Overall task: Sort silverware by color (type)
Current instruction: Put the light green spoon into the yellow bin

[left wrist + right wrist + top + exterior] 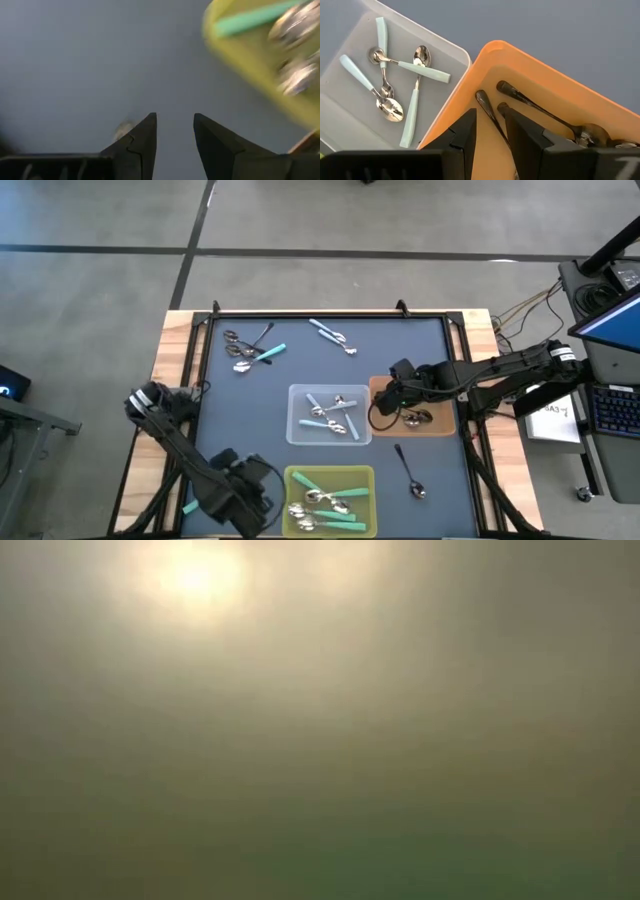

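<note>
My left gripper point(260, 498) point(175, 117) hangs open over the dark mat, just left of the yellow-green bin point(330, 500) point(250, 55), which holds teal-handled spoons point(335, 502). Nothing is between its fingers. My right gripper point(385, 408) point(490, 112) stands open over the left end of the brown bin point(440, 427) point(485, 55). A dark spoon's handle point(485, 102) shows in the gap between its fingers, and a second dark spoon point(540, 112) lies beside it in the bin. The clear bin point(296, 435) point(350, 35) holds light blue spoons point(415, 112).
Loose spoons lie on the mat: a cluster with dark and teal handles point(248, 350) at the far left, two light blue ones point(332, 335) at the far middle and a dark one point(410, 470) near the right. Black rails point(330, 313) frame the mat. The low view shows only haze.
</note>
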